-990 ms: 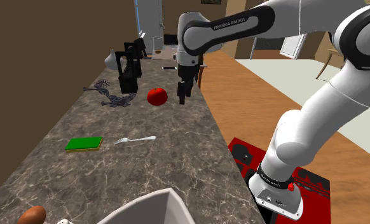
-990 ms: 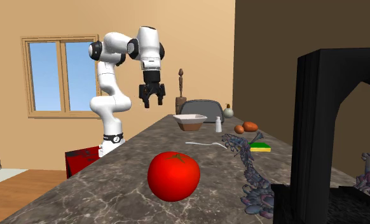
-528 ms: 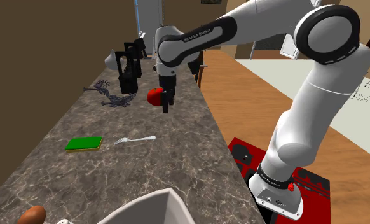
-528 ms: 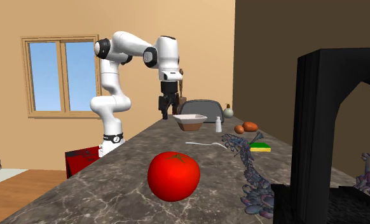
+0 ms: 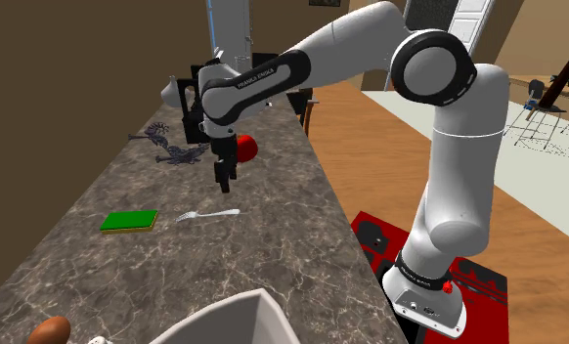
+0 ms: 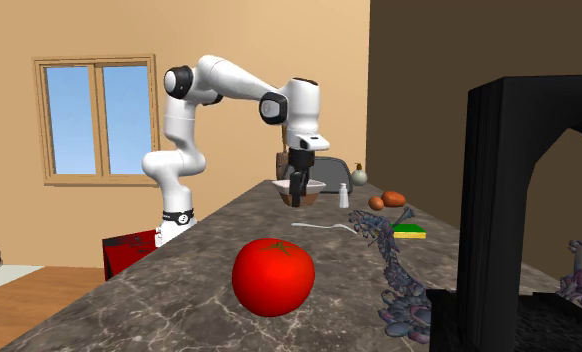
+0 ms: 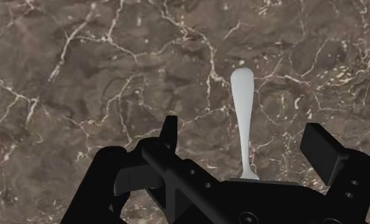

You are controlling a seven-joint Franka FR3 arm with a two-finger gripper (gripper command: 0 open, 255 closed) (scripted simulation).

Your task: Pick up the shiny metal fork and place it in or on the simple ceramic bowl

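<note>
working toward a slim pale fork (image 5: 209, 214), lying flat on the dark veined counter (image 5: 283, 254), just beside a green sponge (image 5: 129, 221) and well apart from the white bowl (image 5: 229, 322) at the shoulder view's bottom edge. judging the fork as light, stiff and slick, sitting so low on the stone as to leave little edge for catching; probably skating or swivelling under an off-centre pinch. favouring a hold across the narrow part of the handle, near the balance point, rather than at the rounded end or over the tines. finding the handle, in the wrist view, running straight out between the two fingers (image 7: 170, 130), touching neither, with the tine end hiding under the hand's black body. holding the tool (image 7: 245, 137) spread wide, gripping nothing. stretching the white arm (image 5: 449, 147) long from the stand (image 5: 375, 235) out over the counter: elbow high, forearm sloping down toward the shoulder view's left, wrist pointing the tool straight down. hanging clear above the fork, not yet down at it, and partly covering a red tomato (image 5: 245, 148) behind. lining up the closing direction across the handle, by the look of it, so calling mostly for a straight drop and a gentle squeeze, then a level carry to the bowl, guarding against the fork tipping or sliding out.
</note>
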